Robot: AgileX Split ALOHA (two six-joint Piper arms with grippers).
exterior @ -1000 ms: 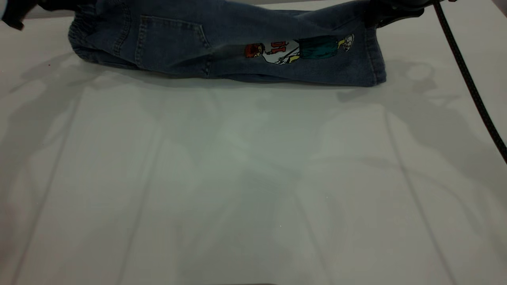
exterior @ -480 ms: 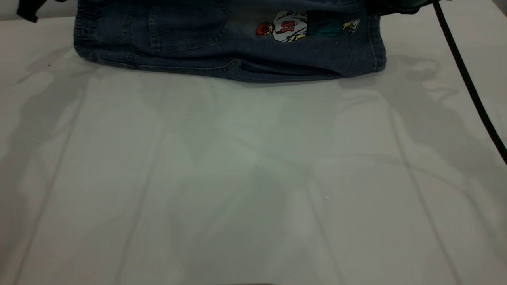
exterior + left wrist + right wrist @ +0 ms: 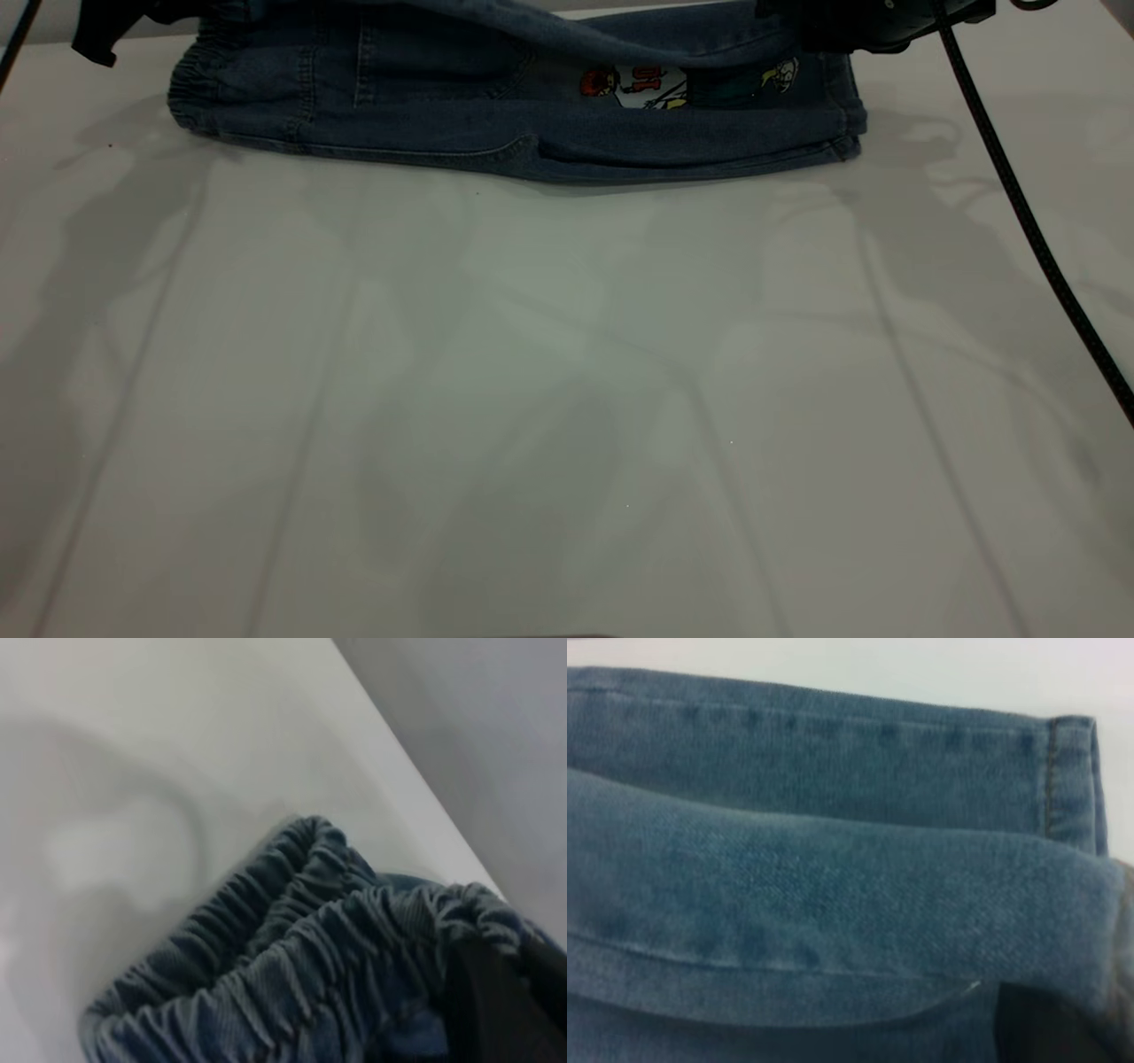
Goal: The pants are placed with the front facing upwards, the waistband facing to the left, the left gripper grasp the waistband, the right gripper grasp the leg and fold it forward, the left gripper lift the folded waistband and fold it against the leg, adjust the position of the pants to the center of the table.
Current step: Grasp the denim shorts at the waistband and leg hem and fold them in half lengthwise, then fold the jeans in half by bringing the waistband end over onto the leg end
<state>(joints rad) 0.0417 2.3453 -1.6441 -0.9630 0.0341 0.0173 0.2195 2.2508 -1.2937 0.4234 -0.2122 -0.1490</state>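
The pants (image 3: 532,133) lie along the table's (image 3: 567,399) far edge, waistband (image 3: 190,84) to the left, back side up with the cartoon print (image 3: 638,86) half covered by a raised denim layer. At the top left my left gripper (image 3: 115,27) is shut on the waistband; in its wrist view the ruffled waistband (image 3: 292,930) bunches over a dark finger (image 3: 500,1010). My right gripper (image 3: 850,22) is shut on the leg end at the top right. In its wrist view, folded leg denim (image 3: 833,877) with a stitched hem (image 3: 1063,771) covers a dark finger (image 3: 1045,1028).
A thick black cable (image 3: 1019,204) runs from the right gripper down across the table's right side. A thin cable (image 3: 18,35) crosses the top left corner. The wide white tabletop stretches in front of the pants, marked only by shadows.
The held upper layer has come down and forward over the lower one, partly covering the print. The pants' front fold now lies flatter on the table.
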